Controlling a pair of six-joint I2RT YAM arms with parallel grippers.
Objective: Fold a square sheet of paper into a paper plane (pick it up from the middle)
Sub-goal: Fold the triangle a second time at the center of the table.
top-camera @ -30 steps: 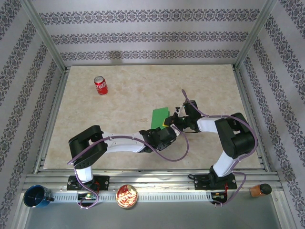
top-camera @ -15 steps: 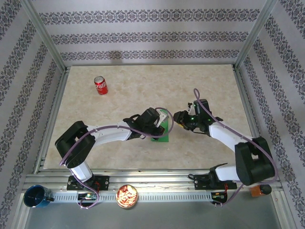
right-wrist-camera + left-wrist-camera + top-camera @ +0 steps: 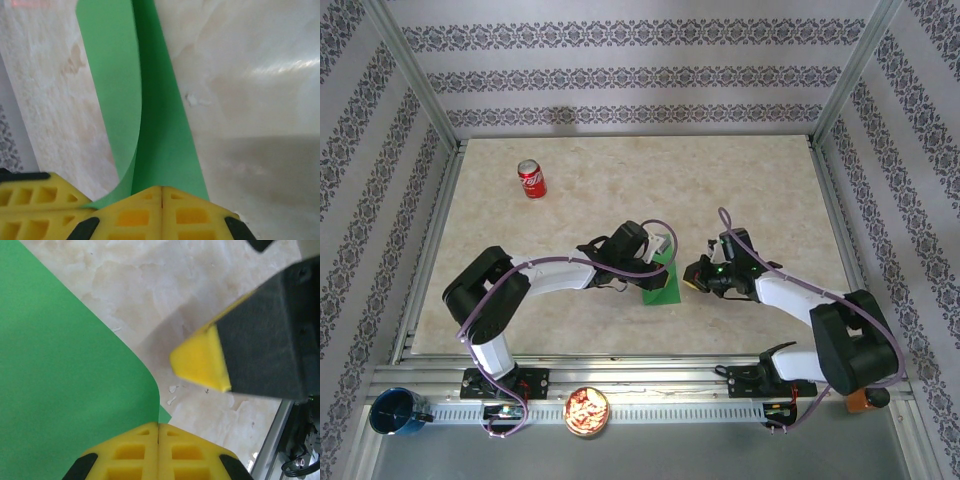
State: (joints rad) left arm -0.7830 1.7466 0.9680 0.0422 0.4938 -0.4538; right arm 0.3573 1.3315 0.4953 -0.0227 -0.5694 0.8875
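Note:
The square sheet of paper [image 3: 653, 291] is bright green and folded into a narrow strip, and it lies on the marble tabletop in the middle. My left gripper [image 3: 667, 278] is shut on the edge of its top flap [image 3: 60, 380], which curls up off the lower layer. In the right wrist view the strip [image 3: 160, 125] runs away from my shut right gripper [image 3: 161, 188], with the left fingers [image 3: 35, 200] at lower left holding the curled flap. My right gripper [image 3: 691, 279] sits just right of the paper. Its fingertip [image 3: 200, 362] is over bare table.
A red soda can [image 3: 531, 179] stands at the far left of the table. Along the near rail are a blue cup [image 3: 395, 412], a bowl of snacks [image 3: 586, 411] and a brown jar [image 3: 865, 399]. Patterned walls and metal posts enclose the table.
The paper now lies nearer the arms than a second ago. The left gripper has turned at the wrist. The right arm has drawn back, and its gripper opened briefly and has shut again beside the paper.

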